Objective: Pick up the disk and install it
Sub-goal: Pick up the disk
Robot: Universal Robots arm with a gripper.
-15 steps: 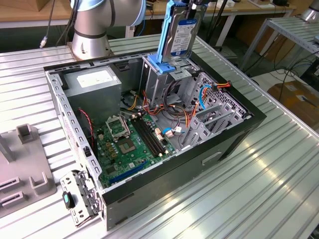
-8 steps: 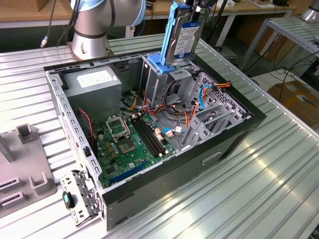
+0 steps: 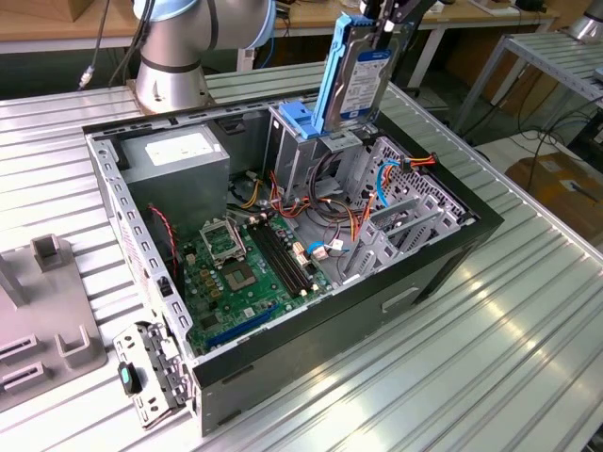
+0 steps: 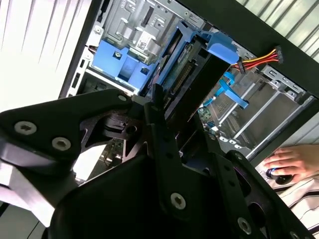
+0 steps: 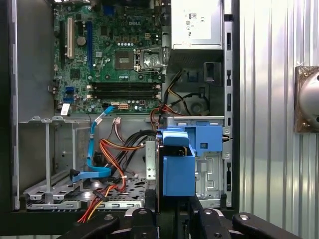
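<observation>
**A:** Nearest to us: ribbed metal bench (image 3: 452, 377), with a loose metal bracket (image 3: 151, 381) just beside the near corner of the open computer case (image 3: 405, 273). Grey fixture (image 3: 52, 325) sits off to the exterior view's left, apart from the case.

**B:** Inside the case?

**A:** Green motherboard (image 3: 240, 278) lies flat in the nearer part. Grey power supply (image 3: 179, 160) is behind it. Red, orange and blue cables (image 3: 353, 224) are tangled between board and bays. Metal drive cage (image 3: 316, 155) stands tall at the far side, with a blue latch piece (image 3: 297, 121) on top.

**B:** The disk?

**A:** Disk (image 3: 360, 75) is off the bench, upright over the cage, its blue rail toward the exterior view's left. Its lower end is level with the cage top, just beside the latch piece. Cannot tell whether it has entered the slot.

**B:** Claw?

**A:** Claw (image 3: 386, 21) is clamped tight on the disk's upper end and carries it.

**B:** Further back?

**A:** Arm base (image 3: 174, 71) stands on the bench behind the case. In the second wrist view, a person's hand (image 4: 291, 158) rests beyond the case's side.
</observation>
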